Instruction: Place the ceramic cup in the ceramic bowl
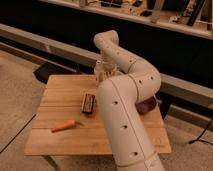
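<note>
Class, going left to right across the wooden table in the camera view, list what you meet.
Carrot → black box → gripper, at the far edge of the table → purple bowl, partly behind the arm.

No lettering, label, brand or number can be read anywhere, neither on the flat black box (88, 103) mid-table nor on the gripper (102, 71), fingers together at the twelve o'clock edge of the wooden table (55, 125).

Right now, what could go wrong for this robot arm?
The gripper, shut, is at the light wooden table's far edge beside a slim clear bottle; it could tip it off. The glossy dark purple bowl sits half hidden behind the white arm, which might bump it.
</note>
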